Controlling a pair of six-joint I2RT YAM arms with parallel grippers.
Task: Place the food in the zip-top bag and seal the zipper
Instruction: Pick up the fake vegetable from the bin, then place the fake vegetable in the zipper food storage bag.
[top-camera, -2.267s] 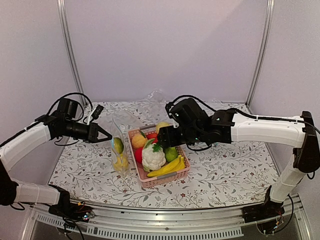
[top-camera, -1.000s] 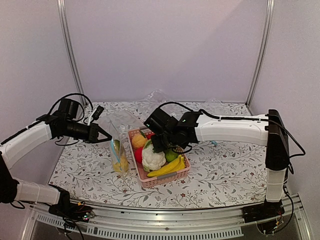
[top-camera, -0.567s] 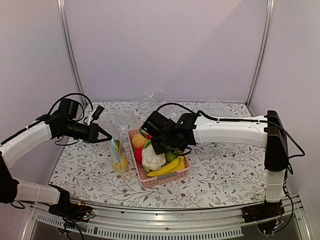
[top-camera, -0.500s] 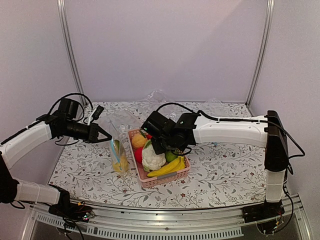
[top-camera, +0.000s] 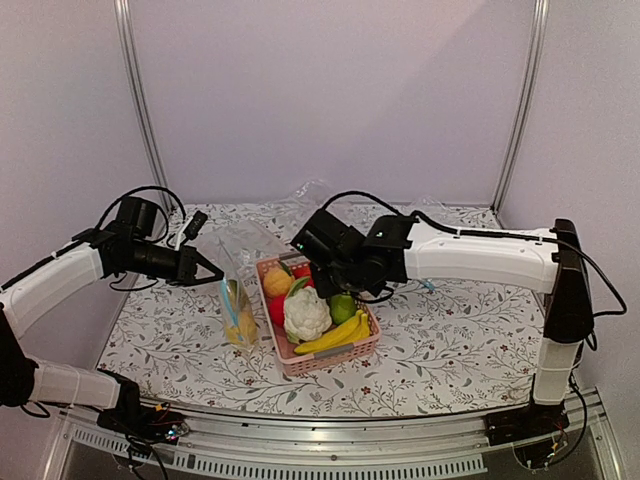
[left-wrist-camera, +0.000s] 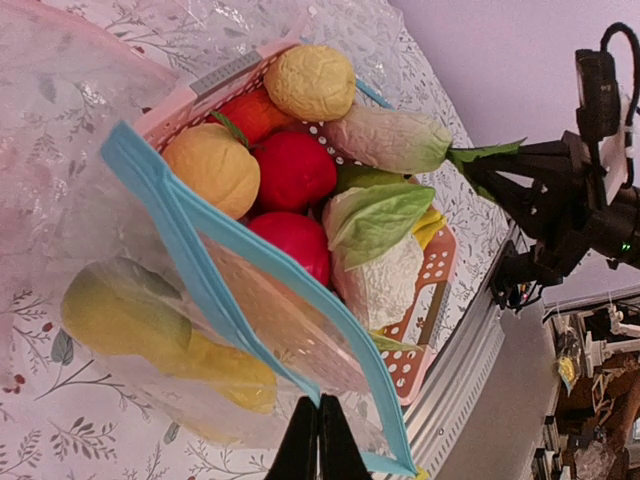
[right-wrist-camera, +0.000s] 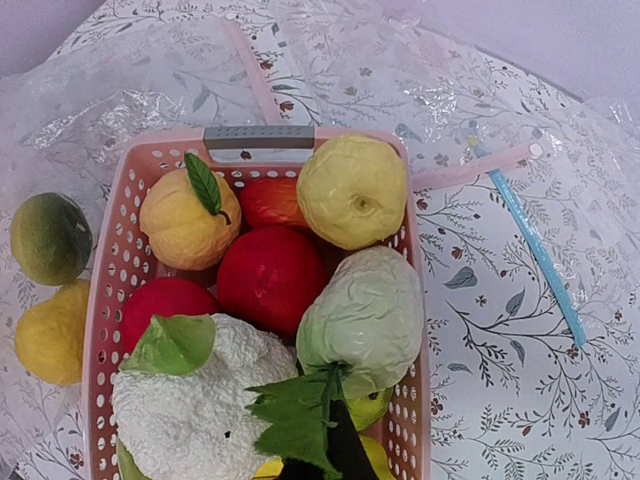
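Right wrist view: loading step; right fingers (right-wrist-camera: 345, 452) clenched on the leaves of the white oblong piece (right-wrist-camera: 368, 318) at the pink basket (right-wrist-camera: 100, 330), left fingers (left-wrist-camera: 300, 452) pinching the zip-top bag (left-wrist-camera: 280, 320) upright toward the desk's (top-camera: 450, 330) left edge; next, presumably, carry the piece into its mouth.

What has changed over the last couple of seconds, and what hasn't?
The right gripper reached left into the pink basket, shut on the leafy end of the white oblong piece, then drew back slightly. The left gripper still pinches the zip-top bag; the lemon-like fruit and green fruit inside it stayed put.
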